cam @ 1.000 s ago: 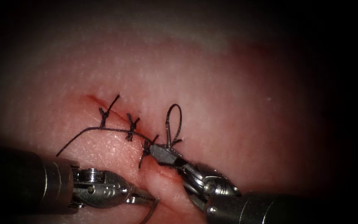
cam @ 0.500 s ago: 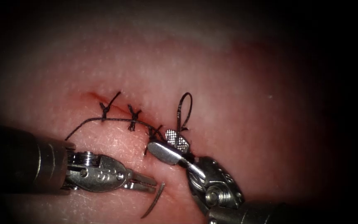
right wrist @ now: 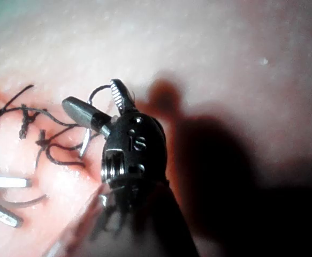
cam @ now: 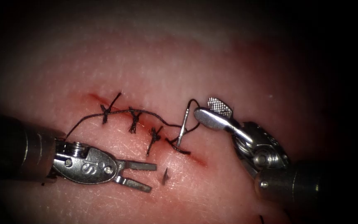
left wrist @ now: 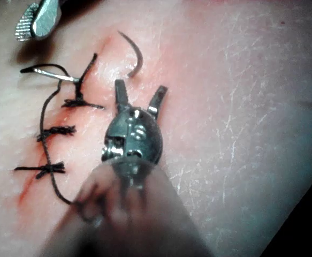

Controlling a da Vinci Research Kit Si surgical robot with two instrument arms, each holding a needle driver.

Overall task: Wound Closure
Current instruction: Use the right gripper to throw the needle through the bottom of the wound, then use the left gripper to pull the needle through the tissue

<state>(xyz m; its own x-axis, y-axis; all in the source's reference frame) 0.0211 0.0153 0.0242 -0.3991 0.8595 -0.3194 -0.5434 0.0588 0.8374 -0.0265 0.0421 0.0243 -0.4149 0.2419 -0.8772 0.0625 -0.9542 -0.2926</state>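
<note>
Left tool [cam: 139, 177] spread wide and holding nothing on the cut's [cam: 146, 124] left, needle [cam: 181, 129] threaded through the tissue [cam: 212, 62] across the cut, thread [cam: 117, 113] over the stitches, right tool [cam: 213, 110] gaping, empty, just right.

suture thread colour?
Black braided suture thread, crossing the cut as three knotted stitches; clearest in the endoscope view.

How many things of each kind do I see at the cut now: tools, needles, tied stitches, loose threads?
Tools: 2, left hand and right hand, both open, holding nothing
Needle: 1, across the cut, released; whether it pierces the tissue is unclear
Tied stitches: 3
Loose thread: 1
Total: 7
</note>
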